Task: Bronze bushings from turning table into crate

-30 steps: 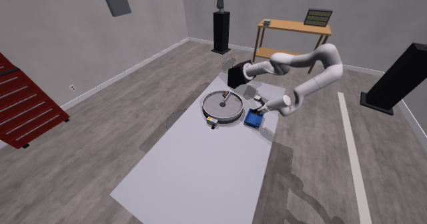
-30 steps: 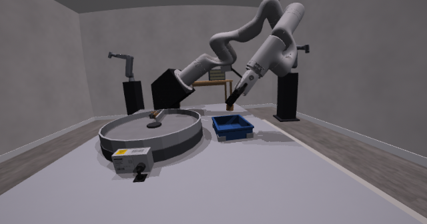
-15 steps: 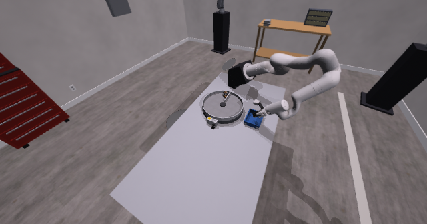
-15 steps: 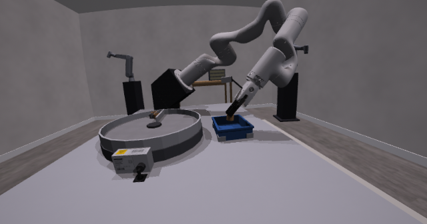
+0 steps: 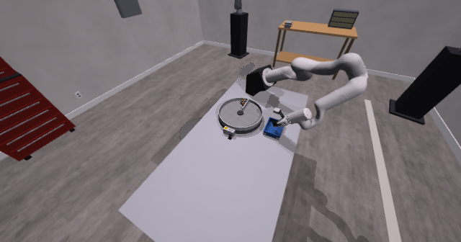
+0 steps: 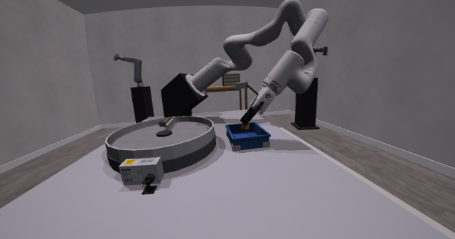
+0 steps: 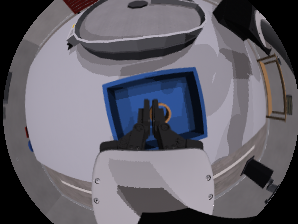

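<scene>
My gripper (image 6: 246, 119) hangs tilted over the blue crate (image 6: 247, 135), its fingertips down inside the crate's rim. It is shut on a bronze bushing (image 6: 244, 125), which shows as an orange ring beside the fingers in the wrist view (image 7: 164, 113). The crate (image 5: 272, 127) stands just right of the round grey turning table (image 6: 161, 139). Small bushings (image 6: 165, 121) lie near the far rim of the turning table (image 5: 240, 114), next to a bar running to the centre hub; their colours are hard to tell apart at this size.
A grey control box (image 6: 140, 169) with a yellow label sits against the turning table's front. The arm's black base block (image 5: 256, 79) stands at the far end of the table. The table edge runs close to the crate's right side.
</scene>
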